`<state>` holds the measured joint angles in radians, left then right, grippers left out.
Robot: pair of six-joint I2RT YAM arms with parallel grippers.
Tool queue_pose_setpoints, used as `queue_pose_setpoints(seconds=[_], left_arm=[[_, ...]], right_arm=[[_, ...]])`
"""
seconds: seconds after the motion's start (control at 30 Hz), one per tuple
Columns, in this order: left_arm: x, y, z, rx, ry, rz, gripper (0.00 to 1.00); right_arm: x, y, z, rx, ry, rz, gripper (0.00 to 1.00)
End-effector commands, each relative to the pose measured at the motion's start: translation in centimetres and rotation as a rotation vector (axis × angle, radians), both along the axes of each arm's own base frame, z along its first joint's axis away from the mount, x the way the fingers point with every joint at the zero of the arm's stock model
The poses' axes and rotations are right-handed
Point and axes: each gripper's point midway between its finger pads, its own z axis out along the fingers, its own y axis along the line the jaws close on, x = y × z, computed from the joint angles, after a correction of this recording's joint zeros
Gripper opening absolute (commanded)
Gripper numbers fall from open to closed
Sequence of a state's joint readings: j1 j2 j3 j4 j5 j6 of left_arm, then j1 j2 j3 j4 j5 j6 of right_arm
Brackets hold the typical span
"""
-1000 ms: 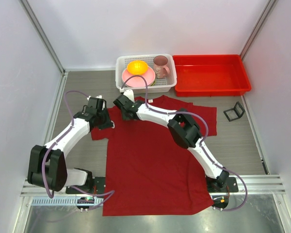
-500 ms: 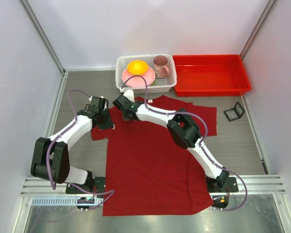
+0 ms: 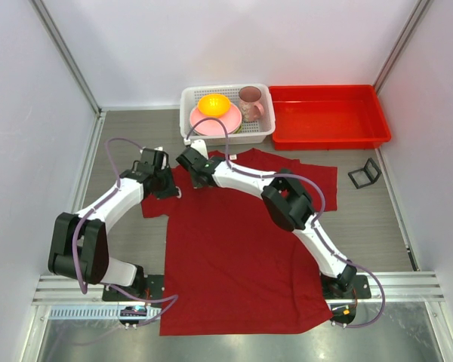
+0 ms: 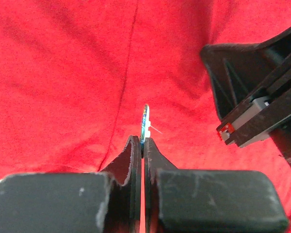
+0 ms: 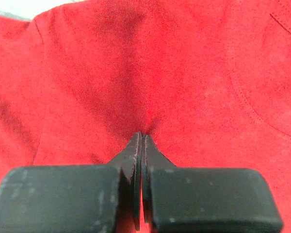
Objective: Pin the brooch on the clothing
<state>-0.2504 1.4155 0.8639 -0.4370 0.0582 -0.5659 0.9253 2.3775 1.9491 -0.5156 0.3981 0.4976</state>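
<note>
The dark red T-shirt (image 3: 241, 249) lies flat on the table, collar toward the back. My left gripper (image 4: 143, 141) is shut on the brooch (image 4: 145, 121), seen edge-on as a thin pale disc with a fine pin sticking out to the right, held just above the shirt's left shoulder (image 4: 87, 73). In the top view the left gripper (image 3: 168, 186) sits at the shirt's left shoulder. My right gripper (image 5: 142, 136) is shut, pinching a fold of the shirt fabric (image 5: 150, 87); in the top view it (image 3: 195, 167) is close beside the left one. The right gripper's body (image 4: 262, 111) shows in the left wrist view.
A white basket (image 3: 187, 98) with a pink plate, orange bowl and pink cup stands behind the shirt. A red plastic tray (image 3: 328, 136) is at the back right. A small black stand (image 3: 364, 174) sits right of the shirt.
My left gripper has hardly moved, still close to the right gripper at the shirt's shoulder. The right arm has hardly moved.
</note>
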Motion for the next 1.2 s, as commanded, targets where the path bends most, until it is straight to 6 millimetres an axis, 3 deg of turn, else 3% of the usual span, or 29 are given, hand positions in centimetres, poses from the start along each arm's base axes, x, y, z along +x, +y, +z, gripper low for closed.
queue_pose_setpoints(seconds=[0.0,0.13,0.6,0.77,1.17], left_arm=[[2.4,-2.3,2.9,-0.081,-0.144,-0.095,0.0],[3.0,-3.5,3.1,-0.083,-0.189,-0.154,0.0],[4.9,-4.3,2.0,-0.077,-0.204,-0.146,0.0],[5.2,-4.4,2.3,-0.069,-0.211,-0.14,0.0],[5.7,-3.9,0.6,0.011,-0.174,-0.112,0.0]], right_arm=[[-0.4,1.1,6.7,0.142,-0.035,0.05,0.01],[-0.4,1.1,7.1,0.2,0.01,0.058,0.01],[-0.7,1.1,9.3,0.355,0.091,0.043,0.01],[-1.1,1.3,9.4,0.386,0.121,0.051,0.01],[-1.2,1.5,10.1,0.418,0.124,0.065,0.01]])
